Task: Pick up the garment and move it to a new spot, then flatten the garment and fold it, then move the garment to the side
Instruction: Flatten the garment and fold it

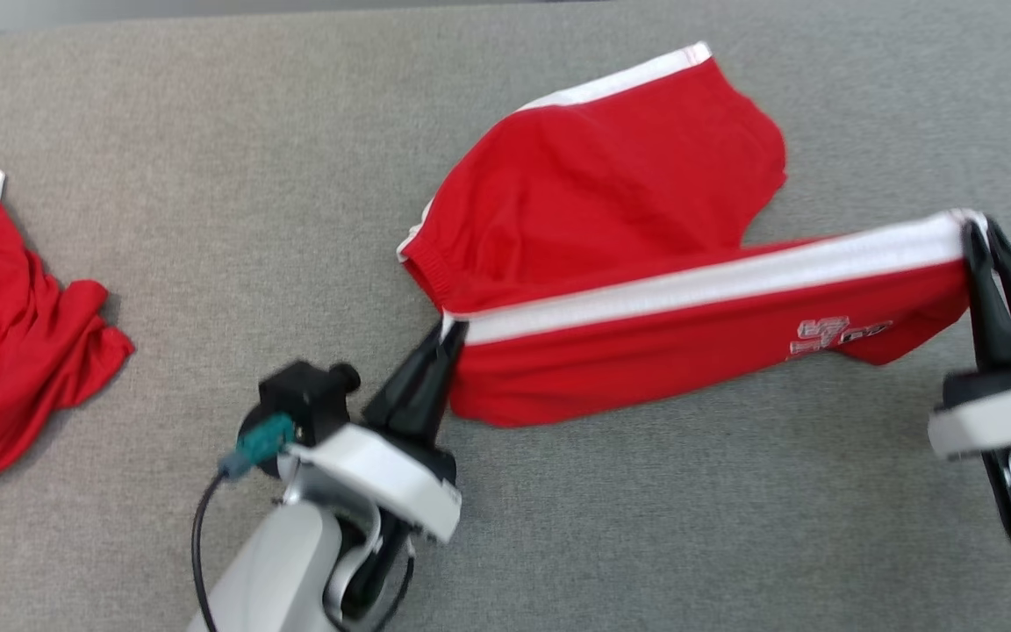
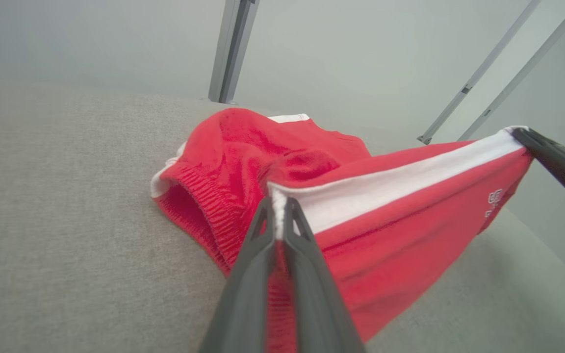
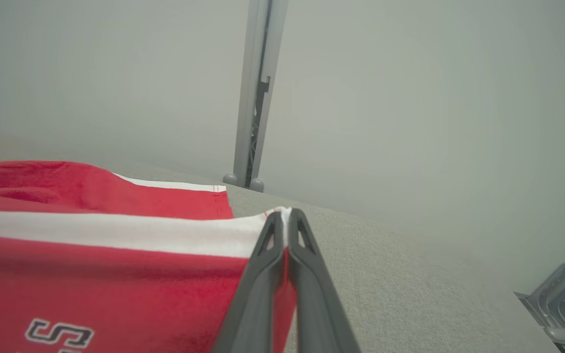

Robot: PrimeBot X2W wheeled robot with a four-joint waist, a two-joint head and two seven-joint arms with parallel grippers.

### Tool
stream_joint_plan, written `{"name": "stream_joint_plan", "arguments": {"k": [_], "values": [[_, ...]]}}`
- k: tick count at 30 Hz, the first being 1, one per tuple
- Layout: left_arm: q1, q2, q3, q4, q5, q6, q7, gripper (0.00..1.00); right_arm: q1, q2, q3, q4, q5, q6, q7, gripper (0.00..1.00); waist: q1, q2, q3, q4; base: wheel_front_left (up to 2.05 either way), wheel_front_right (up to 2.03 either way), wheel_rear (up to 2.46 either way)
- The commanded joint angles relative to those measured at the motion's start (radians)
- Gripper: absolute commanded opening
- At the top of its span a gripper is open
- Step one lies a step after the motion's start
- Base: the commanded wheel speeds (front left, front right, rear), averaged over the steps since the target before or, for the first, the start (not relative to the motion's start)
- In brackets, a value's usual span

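The garment (image 1: 628, 228) is a pair of red shorts with white side stripes and a small white logo, on the grey table. Its near leg is stretched taut and raised between my two grippers, while the far leg lies flat behind. My left gripper (image 1: 451, 330) is shut on the waistband end of the white stripe (image 2: 278, 206). My right gripper (image 1: 976, 226) is shut on the hem end of the same stripe (image 3: 285, 215). In the left wrist view the right gripper's fingers (image 2: 552, 157) show at the far right, pinching the cloth.
Another red cloth (image 1: 5, 325) lies crumpled at the table's left edge. Grey felt-like table surface (image 1: 251, 175) spreads between the two. Metal frame posts (image 2: 231, 49) stand behind the table's far edge, another (image 3: 255, 93) in the right wrist view.
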Motion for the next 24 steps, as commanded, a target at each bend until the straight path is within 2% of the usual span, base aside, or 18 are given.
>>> {"name": "stream_joint_plan", "arguments": {"k": [1,7,12,24], "values": [[-0.04,0.002,0.008,0.015,-0.01,0.015,0.008,0.0,-0.054,-0.012,0.017,0.032,-0.002,-0.005,-0.001,0.0,0.0001,-0.0001,0.031,0.021,0.0,0.0,0.0],[-0.193,-0.011,0.023,0.085,-0.035,0.08,0.024,0.0,-0.334,-0.043,0.136,0.248,-0.004,-0.005,-0.001,0.0,0.0001,-0.0001,0.102,0.048,0.0,0.0,0.0],[-0.275,-0.015,0.03,0.123,-0.05,0.114,0.022,0.0,-0.526,-0.056,0.217,0.398,-0.009,-0.005,-0.001,0.0,0.0001,-0.0001,0.149,0.076,0.0,0.0,0.0],[-0.379,-0.018,-0.016,0.152,-0.096,0.122,0.005,0.0,-0.756,-0.081,0.301,0.606,-0.007,-0.005,-0.001,0.0,0.0001,-0.0001,0.221,0.146,0.0,0.0,0.0]]}}
